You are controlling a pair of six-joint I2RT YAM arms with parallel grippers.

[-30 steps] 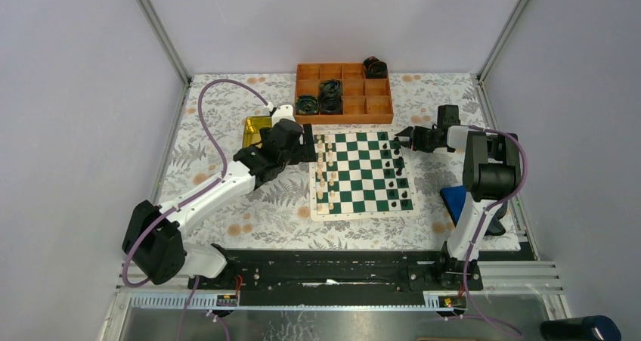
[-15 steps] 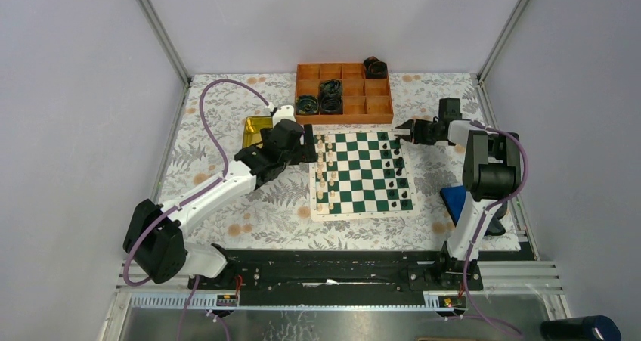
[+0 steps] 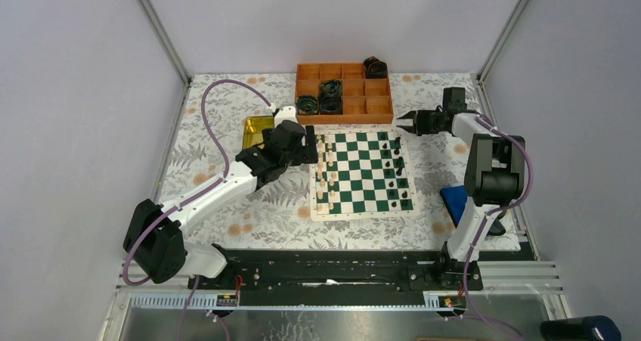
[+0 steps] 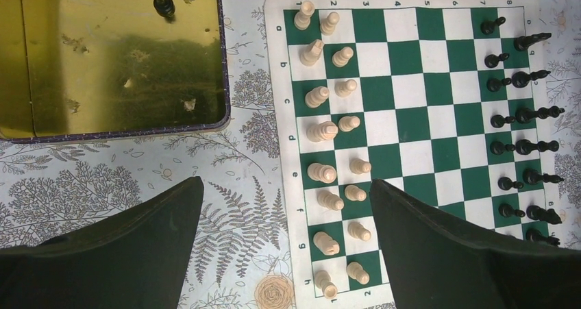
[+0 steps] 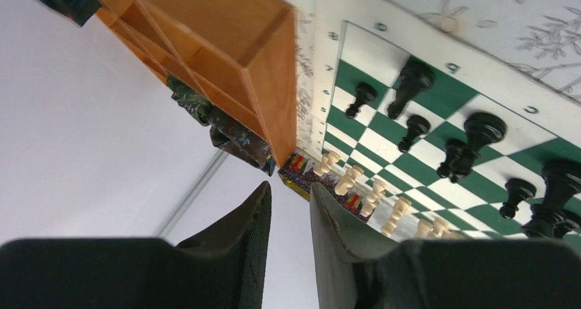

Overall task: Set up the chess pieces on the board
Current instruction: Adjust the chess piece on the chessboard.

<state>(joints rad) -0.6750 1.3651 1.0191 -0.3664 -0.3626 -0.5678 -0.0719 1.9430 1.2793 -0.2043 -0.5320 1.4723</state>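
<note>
Looks close to done, judging by the board [image 4: 411,62]. Along its left edge, two full columns of cream pieces [image 4: 322,134], sixteen in all, upright, one to a square. Along its right edge, two columns of black pieces [image 4: 521,144], also upright. Fourteen countable from the left wrist view, with the nearest squares on that side hidden behind a finger, so no way of calling the black side complete. Middle rows of the board bare, as fits a starting layout.

Off the board: one black piece [image 4: 162,2] inside the yellow tin [image 4: 223,62], near its far edge. Tin flat on the desk [image 4: 103,172], just left of the board. Type of piece too small to tell. No other loose piece in view.

Left gripper [image 4: 284,182] spread wide and empty, hanging above the left edge of the board beside the tin, over the cream side. Probably the better placed of the two for reaching into the tin.

Right gripper [image 5: 289,189] raised beyond the far right corner of the board, near the end of the orange tray [image 5: 274,69]. Fingers parted by a narrow gap, nothing between them.

Left to do, most likely: lift the black piece out of the tin, carry it across to the right edge, and set it on an empty square there.
</note>
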